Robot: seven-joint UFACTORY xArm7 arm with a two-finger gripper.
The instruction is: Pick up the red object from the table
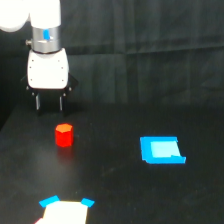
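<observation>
The red object [64, 135] is a small bright red-orange block standing on the black table [120, 190], left of centre in the exterior view. My gripper [49, 104] hangs from the white arm above and slightly to the left of it, clear of the block. Its two dark fingers [38, 102] point down with a visible gap between them, so it is open and holds nothing.
A flat blue rectangle [162, 150] lies on the table toward the exterior view's right. At the bottom edge sits a pale object with blue corners [66, 209]. The backdrop is as dark as the table.
</observation>
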